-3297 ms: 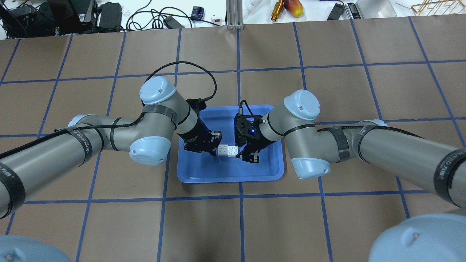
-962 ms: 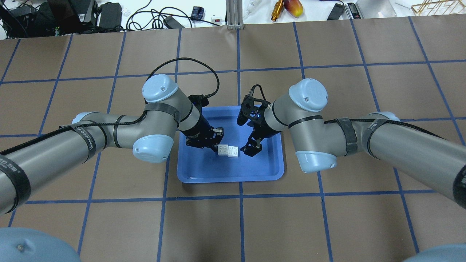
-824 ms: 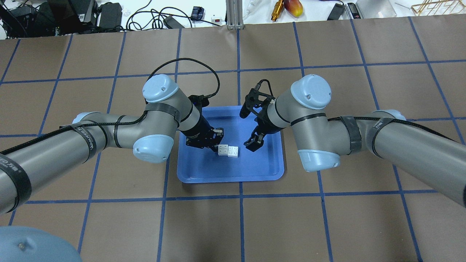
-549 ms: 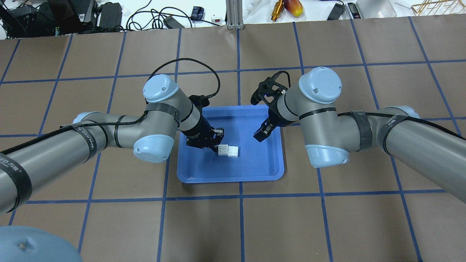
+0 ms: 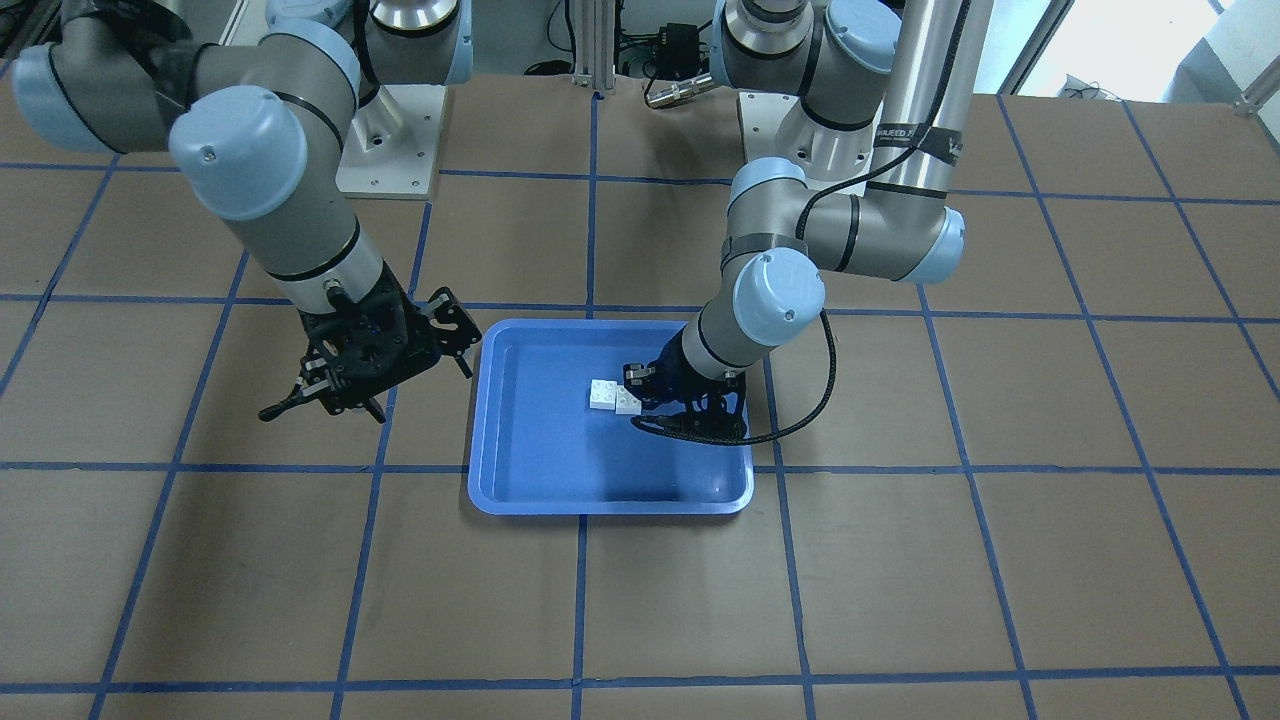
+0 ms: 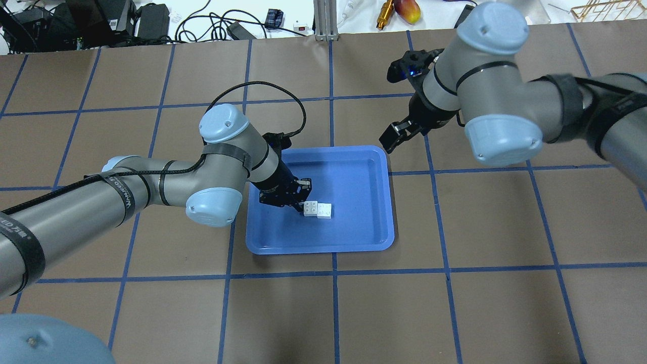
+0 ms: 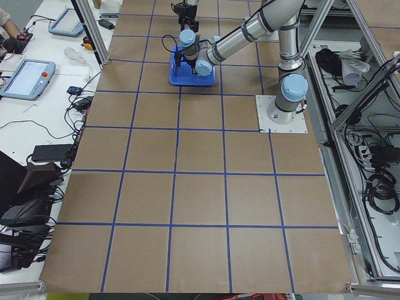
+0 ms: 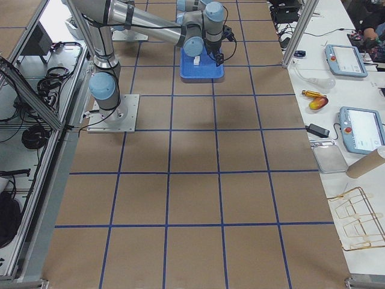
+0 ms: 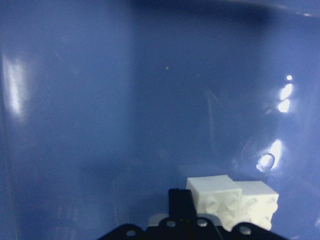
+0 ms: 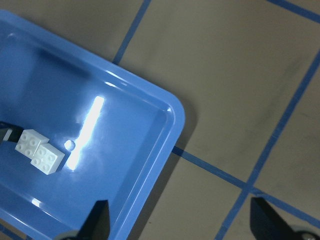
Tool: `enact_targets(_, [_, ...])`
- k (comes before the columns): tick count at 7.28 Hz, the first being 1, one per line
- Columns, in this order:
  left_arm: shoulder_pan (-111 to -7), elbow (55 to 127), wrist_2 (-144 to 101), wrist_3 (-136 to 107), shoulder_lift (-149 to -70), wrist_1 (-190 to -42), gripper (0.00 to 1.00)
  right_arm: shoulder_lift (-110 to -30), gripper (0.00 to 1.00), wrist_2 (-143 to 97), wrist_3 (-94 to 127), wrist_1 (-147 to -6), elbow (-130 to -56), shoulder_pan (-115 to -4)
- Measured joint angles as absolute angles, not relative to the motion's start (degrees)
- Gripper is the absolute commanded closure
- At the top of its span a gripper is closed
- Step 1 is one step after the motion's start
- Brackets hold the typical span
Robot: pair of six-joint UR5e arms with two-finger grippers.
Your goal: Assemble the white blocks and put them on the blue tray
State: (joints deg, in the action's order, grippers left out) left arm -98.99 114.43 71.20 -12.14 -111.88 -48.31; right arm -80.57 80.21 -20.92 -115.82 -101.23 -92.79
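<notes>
The two white blocks [image 6: 317,209] are joined side by side and lie near the middle of the blue tray [image 6: 354,230]. They also show in the front view as the white blocks [image 5: 613,396] on the tray [image 5: 560,470]. My left gripper [image 6: 303,201] reaches down into the tray and is shut right beside the block nearer its arm. In the left wrist view the blocks [image 9: 232,200] sit right beside one dark finger [image 9: 180,202]. My right gripper [image 6: 395,135] hangs open and empty above the table, past the tray's far right corner. Its wrist view looks down on the blocks [image 10: 39,151].
Cables, power bricks and a fruit [image 6: 407,10] lie on the white bench beyond the table's far edge. Both arm bases [image 5: 390,150] stand at the robot's side. The left arm's black cable [image 6: 263,86] loops above the tray's far left corner.
My right gripper has drawn back from the blocks, risen and swung off the tray toward the far right. The left gripper and the joined blocks have stayed in place.
</notes>
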Motion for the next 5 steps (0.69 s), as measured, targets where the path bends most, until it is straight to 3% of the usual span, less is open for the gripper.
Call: enact_targets(5, [-99.41,114.36,71.17,-12.08,-111.85,-48.16,1.0,-83.46,0.0,85.56,-2.35,-102.4,-93.27,-90.12])
